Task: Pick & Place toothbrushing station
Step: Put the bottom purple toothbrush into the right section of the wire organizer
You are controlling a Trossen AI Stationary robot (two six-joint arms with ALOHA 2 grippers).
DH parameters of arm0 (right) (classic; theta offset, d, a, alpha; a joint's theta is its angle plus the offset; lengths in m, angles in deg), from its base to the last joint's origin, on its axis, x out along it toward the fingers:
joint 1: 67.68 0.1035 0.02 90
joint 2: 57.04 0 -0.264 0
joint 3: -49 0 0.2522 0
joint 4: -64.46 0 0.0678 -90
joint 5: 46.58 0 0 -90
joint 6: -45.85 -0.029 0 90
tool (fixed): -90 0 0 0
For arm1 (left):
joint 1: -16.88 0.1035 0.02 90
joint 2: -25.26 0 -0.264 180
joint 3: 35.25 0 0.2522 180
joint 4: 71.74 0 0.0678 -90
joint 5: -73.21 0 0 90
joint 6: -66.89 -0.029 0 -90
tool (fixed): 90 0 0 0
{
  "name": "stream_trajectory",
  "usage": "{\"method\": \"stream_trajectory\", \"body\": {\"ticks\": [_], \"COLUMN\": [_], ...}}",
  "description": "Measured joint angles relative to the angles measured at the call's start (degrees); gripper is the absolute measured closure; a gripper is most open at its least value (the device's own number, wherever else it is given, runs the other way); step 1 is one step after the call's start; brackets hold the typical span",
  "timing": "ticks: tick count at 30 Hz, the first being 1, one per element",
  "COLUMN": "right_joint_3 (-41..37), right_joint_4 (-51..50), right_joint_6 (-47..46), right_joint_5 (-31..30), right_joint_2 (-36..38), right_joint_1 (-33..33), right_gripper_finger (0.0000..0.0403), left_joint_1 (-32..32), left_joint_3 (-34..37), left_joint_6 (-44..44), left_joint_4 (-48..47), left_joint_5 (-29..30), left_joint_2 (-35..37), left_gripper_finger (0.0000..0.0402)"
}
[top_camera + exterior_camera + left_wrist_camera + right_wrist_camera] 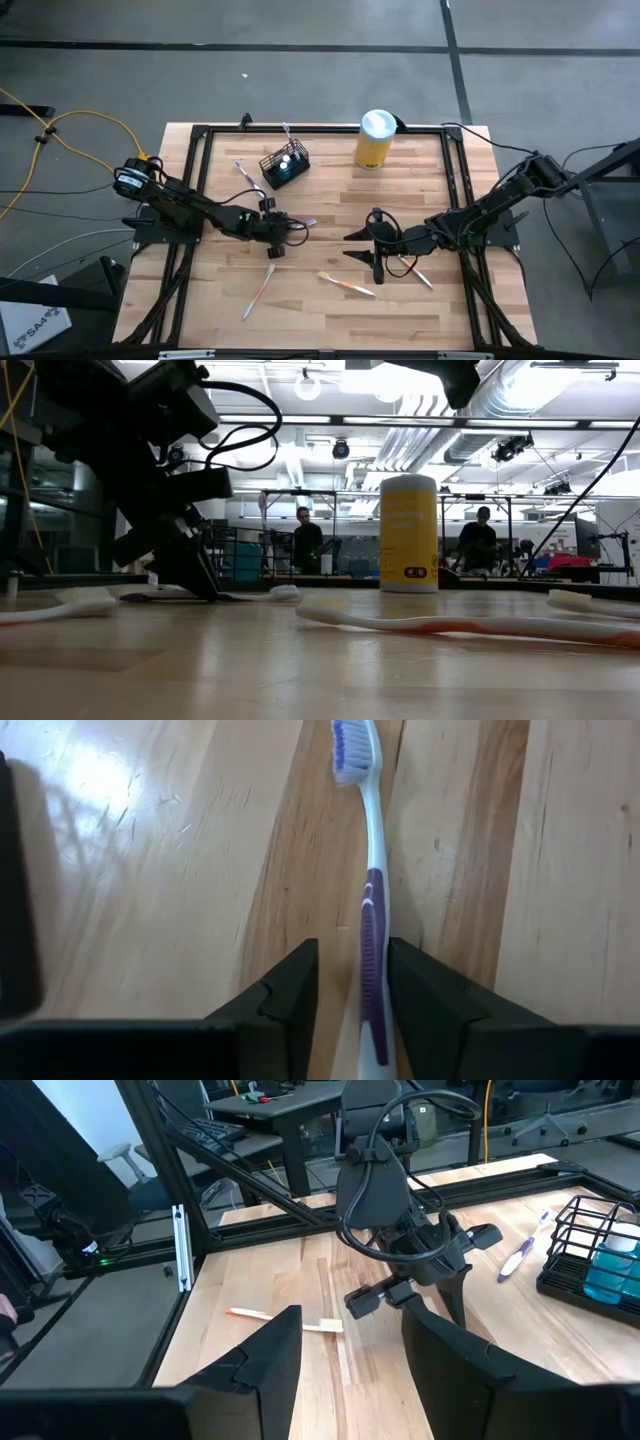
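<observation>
A white sheet (32, 322) is lying on the floor at the high view's lower left corner, showing dark letters that look like "SA", the rest too small to read. The yellow canister (409, 532) is showing a faint pale label and small dark marks near its base in the low view, none legible.

Overhead ceiling lights (305, 388) bright, room evenly lit. Low view backlit: arm (150, 470) near-black silhouette, glare off ducting. Near tabletop (300, 670) soft, out of focus; orange toothbrush (450, 625) blurred. Left wrist view: white glare patch on wood (100, 780), faint shadow beside purple toothbrush (370, 900), close fingers (285, 990) blurred. High view flat, soft shadows under arms. Right wrist view slightly curved at edges.
</observation>
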Motion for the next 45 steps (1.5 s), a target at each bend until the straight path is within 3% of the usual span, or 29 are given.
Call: {"method": "stream_trajectory", "body": {"ticks": [19, 28, 35, 45], "right_joint_3": [0.0, 0.0, -0.02, -0.04], "right_joint_4": [-0.03, -0.09, -0.11, -0.15], "right_joint_6": [-1.15, -1.27, -1.27, -1.27], "right_joint_5": [0.04, 0.08, 0.07, 0.05], "right_joint_2": [0.0, 0.0, 0.0, 0.0], "right_joint_1": [0.0, 0.24, 0.24, 0.24], "right_gripper_finger": [0.0237, 0.0237, 0.0237, 0.0237], "left_joint_1": [1.54, 1.9, 3.16, 3.7], "left_joint_3": [0.07, 0.13, 0.13, 0.11], "left_joint_6": [-0.23, -0.21, 0.28, -0.09], "left_joint_4": [-0.51, -0.66, -0.69, -0.86], "left_joint_5": [-1.83, -4.87, -5.56, -3.85], "left_joint_2": [-0.02, -0.04, -0.07, -0.07], "left_gripper_finger": [0.0392, 0.0382, 0.0353, 0.0336]}}
